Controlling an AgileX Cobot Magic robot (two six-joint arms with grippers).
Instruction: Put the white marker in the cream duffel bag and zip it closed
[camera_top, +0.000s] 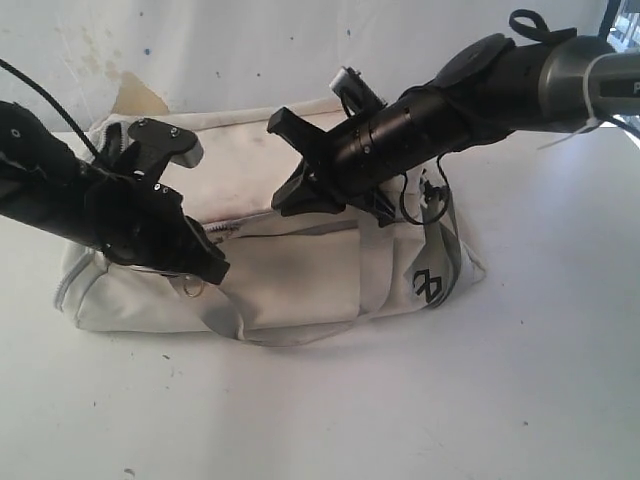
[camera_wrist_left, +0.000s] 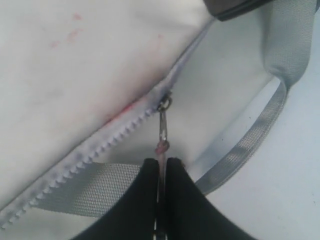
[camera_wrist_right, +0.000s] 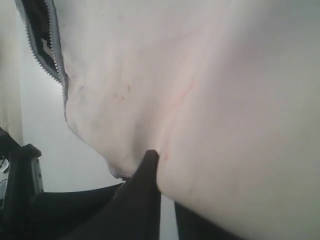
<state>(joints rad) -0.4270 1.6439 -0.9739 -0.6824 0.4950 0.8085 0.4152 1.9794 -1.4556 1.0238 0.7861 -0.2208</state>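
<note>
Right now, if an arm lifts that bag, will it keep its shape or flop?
Probably flop: the bag sags and its fabric creases around the right gripper. Likely light too: it lies nearly flat.

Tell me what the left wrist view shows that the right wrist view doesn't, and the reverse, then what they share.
Left wrist only: the left pincer shut on the zipper pull, a row of zipper teeth, and a grey webbing strap. Right wrist only: the right pincer pinching a fold of fabric, and an open stretch of zipper showing dark lining. Both: the cream duffel bag, its fabric stained; neither shows the white marker.
</note>
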